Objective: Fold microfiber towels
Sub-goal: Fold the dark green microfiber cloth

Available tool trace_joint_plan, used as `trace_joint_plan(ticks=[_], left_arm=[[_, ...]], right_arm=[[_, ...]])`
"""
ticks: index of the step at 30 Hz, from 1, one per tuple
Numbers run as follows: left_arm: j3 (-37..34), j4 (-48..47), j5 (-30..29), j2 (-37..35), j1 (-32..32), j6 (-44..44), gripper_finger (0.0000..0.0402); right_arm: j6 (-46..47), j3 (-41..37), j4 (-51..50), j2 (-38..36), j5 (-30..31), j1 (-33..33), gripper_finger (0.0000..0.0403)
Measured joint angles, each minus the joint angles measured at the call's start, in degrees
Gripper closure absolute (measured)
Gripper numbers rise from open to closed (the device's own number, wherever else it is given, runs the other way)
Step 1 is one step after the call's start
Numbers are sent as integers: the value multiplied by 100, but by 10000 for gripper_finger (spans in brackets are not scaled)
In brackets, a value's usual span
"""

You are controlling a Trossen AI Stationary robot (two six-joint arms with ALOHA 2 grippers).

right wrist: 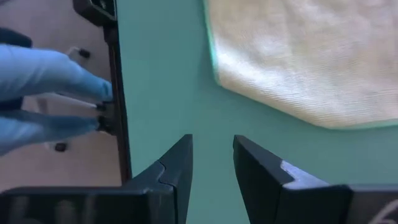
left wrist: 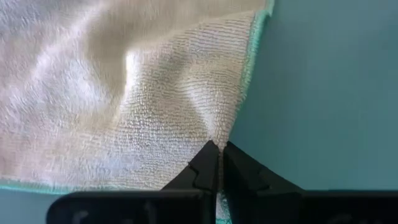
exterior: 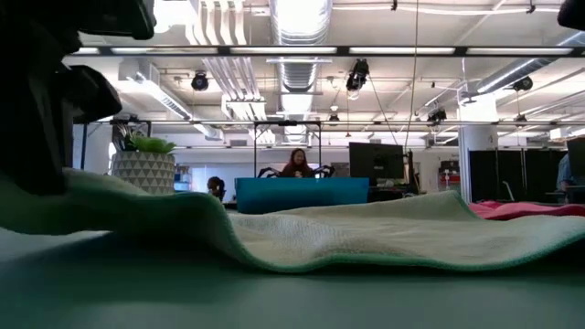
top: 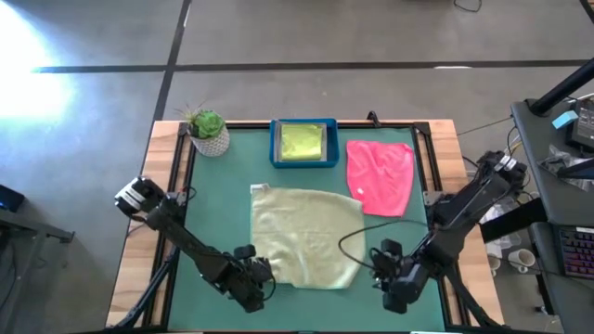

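Where the blue rectangular tray (top: 275, 144) sits at the far edge of the table (top: 223, 199), a lime green towel (top: 302, 142) lies folded flat inside it, filling most of its floor. Left of the tray stands a small potted plant (top: 208, 131) in a pale pot with a faceted triangle pattern. Right of the tray, a hot pink towel (top: 380, 176) lies loosely spread and rumpled on the green mat. At the middle of the table lies the larger pale sage green towel (top: 304, 237), a soft, looped-pile square with a thin green stitched hem, its surface gently wrinkled and its near left corner lifted off the mat. The left gripper (left wrist: 218, 155) is at that near left corner, its dark fingers pinched tight on the towel's hem. The right gripper (right wrist: 212, 163) hovers over bare mat just beside the towel's near right corner, fingers parted and holding nothing. Beyond the table's dark edge rail, a person's legs in blue trousers show.
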Motion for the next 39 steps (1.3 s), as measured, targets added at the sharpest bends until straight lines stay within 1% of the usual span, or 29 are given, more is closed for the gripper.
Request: trace_joint_plan(ticks=[6,9,12,17,21,25,29,35,39], left_arm=[[150,7,-4,-168,15,9,400],[188,-27,27,-277,13,152,400],[218,-2,31,-436,39,201,400],[211,-52,43,-651,89,201,400],[211,-54,33,-775,135,210,400],[211,-73,28,-862,203,223,400],[248,-88,24,-924,291,262,400],[286,-134,24,-1097,387,356,400],[287,-153,22,-1219,428,353,400]], right_arm=[[15,-4,215,523,-60,22,296],[-184,4,499,702,-95,22,291],[-377,122,561,872,-43,25,280],[-669,362,571,982,356,22,259],[-1038,465,592,982,801,22,257],[-1616,461,634,1028,1204,18,257],[-1955,452,736,1274,1213,-2,257],[-2389,452,1311,1752,1201,-29,257],[-2596,450,1524,1883,1204,-65,257]])
